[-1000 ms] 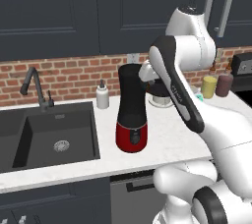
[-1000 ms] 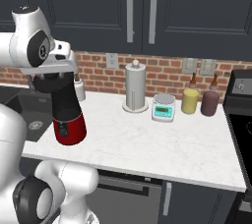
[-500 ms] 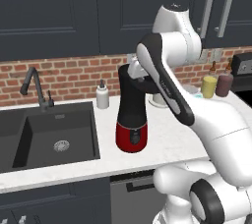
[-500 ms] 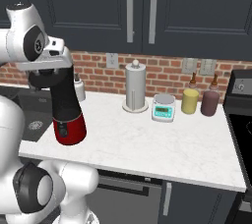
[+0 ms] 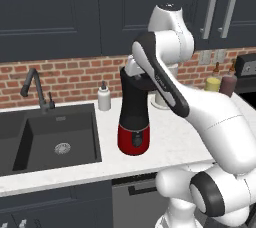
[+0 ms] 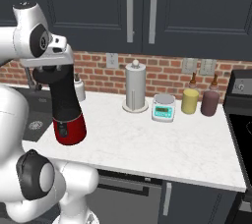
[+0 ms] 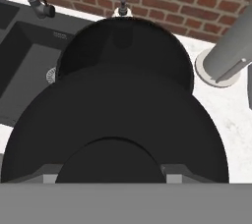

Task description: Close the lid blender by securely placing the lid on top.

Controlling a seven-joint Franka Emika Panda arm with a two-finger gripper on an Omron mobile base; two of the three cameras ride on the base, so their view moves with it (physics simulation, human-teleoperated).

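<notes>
- The robot's two-finger gripper (image 7: 113, 176) has its jaws drawn in on the raised centre knob of the flat round black lid (image 7: 118, 120); in the hand view the 2 grey finger tips sit on either side of that knob, right at the bottom.
- The lid spreads out as a wide dark disc directly under the hand, held flat.
- Beyond the lid's far edge in the hand view is the round dark top of the tall blender with its black jar and glossy red base (image 7: 128, 46); the lid overlaps it, but whether the 2 touch cannot be told from there.
- In the left base view the gripper (image 5: 136, 74) is at the jar's top rim, and the blender (image 5: 133, 122) stands upright on the white marble counter (image 5: 170, 144) just right of the black sink (image 5: 50, 137).
- In the right base view the lid (image 6: 51, 74) is a dark band under the white hand, level with the top of the blender (image 6: 66, 115); any gap between them is too small to judge.
- A small white soap bottle (image 5: 104, 97) stands by the brick wall behind the blender, and a white paper-towel roll on its stand (image 6: 135, 88) is well apart to the right.
</notes>
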